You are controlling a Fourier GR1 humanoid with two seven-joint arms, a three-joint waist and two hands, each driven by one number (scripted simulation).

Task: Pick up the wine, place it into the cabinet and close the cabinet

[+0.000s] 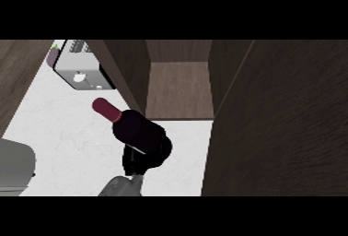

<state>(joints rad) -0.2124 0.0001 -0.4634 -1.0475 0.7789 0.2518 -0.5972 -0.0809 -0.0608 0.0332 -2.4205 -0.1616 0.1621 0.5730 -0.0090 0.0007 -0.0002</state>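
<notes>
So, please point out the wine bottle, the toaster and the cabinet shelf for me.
wine bottle [104,109], head view, on its red capped neck.
toaster [80,69], head view, on its silver side face.
cabinet shelf [179,90], head view, on the bare wooden board inside.

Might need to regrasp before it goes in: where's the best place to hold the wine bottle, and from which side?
Around the dark body of the wine bottle, below the red-capped neck, coming from the near side as the hand does now. The bottle tilts, cap up-left, so the neck stays free beside the open cabinet.

Left hand [146,147] raised mid-scene on grey forearm, fingers curled round wine [108,110], pointing far and left.
</notes>
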